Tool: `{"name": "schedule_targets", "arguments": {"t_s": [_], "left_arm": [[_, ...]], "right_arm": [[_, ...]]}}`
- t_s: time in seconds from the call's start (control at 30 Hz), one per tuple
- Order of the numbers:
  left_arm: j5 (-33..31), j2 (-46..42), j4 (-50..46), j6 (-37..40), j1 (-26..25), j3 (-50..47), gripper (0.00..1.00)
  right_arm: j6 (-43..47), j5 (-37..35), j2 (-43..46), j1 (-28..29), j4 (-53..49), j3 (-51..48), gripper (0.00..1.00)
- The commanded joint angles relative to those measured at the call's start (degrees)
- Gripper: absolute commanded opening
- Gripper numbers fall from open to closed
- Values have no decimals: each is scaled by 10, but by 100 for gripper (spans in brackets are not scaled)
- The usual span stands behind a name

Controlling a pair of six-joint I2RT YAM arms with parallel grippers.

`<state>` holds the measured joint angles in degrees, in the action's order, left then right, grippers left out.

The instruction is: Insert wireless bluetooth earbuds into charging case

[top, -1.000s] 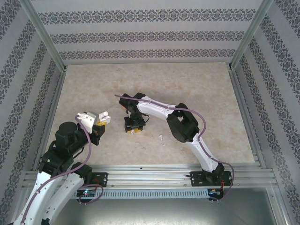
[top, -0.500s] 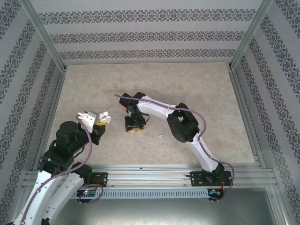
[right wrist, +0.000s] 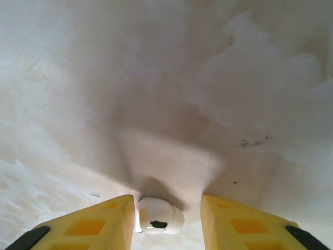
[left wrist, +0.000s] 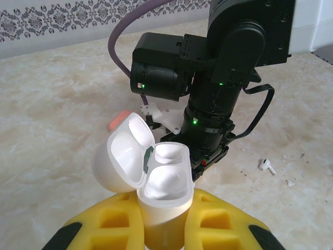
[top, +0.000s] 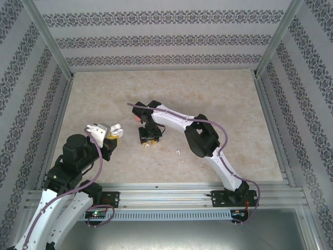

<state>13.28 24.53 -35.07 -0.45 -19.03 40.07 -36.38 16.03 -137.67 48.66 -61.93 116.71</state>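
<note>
My left gripper (left wrist: 164, 221) is shut on a white charging case (left wrist: 165, 182) and holds it upright off the table, its lid (left wrist: 125, 151) hinged open to the left. In the top view this case (top: 113, 128) sits at the left gripper (top: 107, 133). My right gripper (right wrist: 166, 224) points down at the table, open, with a white earbud (right wrist: 158, 216) lying between its fingers, close against the left finger (right wrist: 91, 226) and apart from the right one. From above, the right gripper (top: 147, 139) is mid-table. A second white earbud (top: 177, 152) lies loose to its right, the same earbud (left wrist: 267, 166) showing in the left wrist view.
A salmon-pink item (top: 137, 118) lies on the table just behind the right wrist; the same pink item (left wrist: 118, 121) shows in the left wrist view. The right arm's black wrist (left wrist: 210, 120) stands close to the right of the held case. Metal frame rails (top: 166, 194) border the beige tabletop.
The right gripper has shifted slightly toward the back of the table and its jaws have narrowed a little around the earbud. The left arm and case have not moved.
</note>
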Motion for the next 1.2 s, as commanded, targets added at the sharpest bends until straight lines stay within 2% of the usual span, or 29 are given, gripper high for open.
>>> {"name": "schedule_targets", "arguments": {"t_s": [0.0,0.17,0.43,0.77,1.17], "left_arm": [[4,0,19,-1,3,1,0],[4,-1,14,4,3,2,0],[9,-2,12,4,3,-3,0],[16,-3,21,7,3,-9,0],[14,-4,13,19,3,-8,0]], "right_arm": [[-14,-7,-15,13,-17,16,39],[-15,-13,-22,18,-24,29,40],[-39,-58,8,22,-23,15,49],[-119,-49,84,27,90,-109,49],[-140,-11,51,33,104,-91,45]]}}
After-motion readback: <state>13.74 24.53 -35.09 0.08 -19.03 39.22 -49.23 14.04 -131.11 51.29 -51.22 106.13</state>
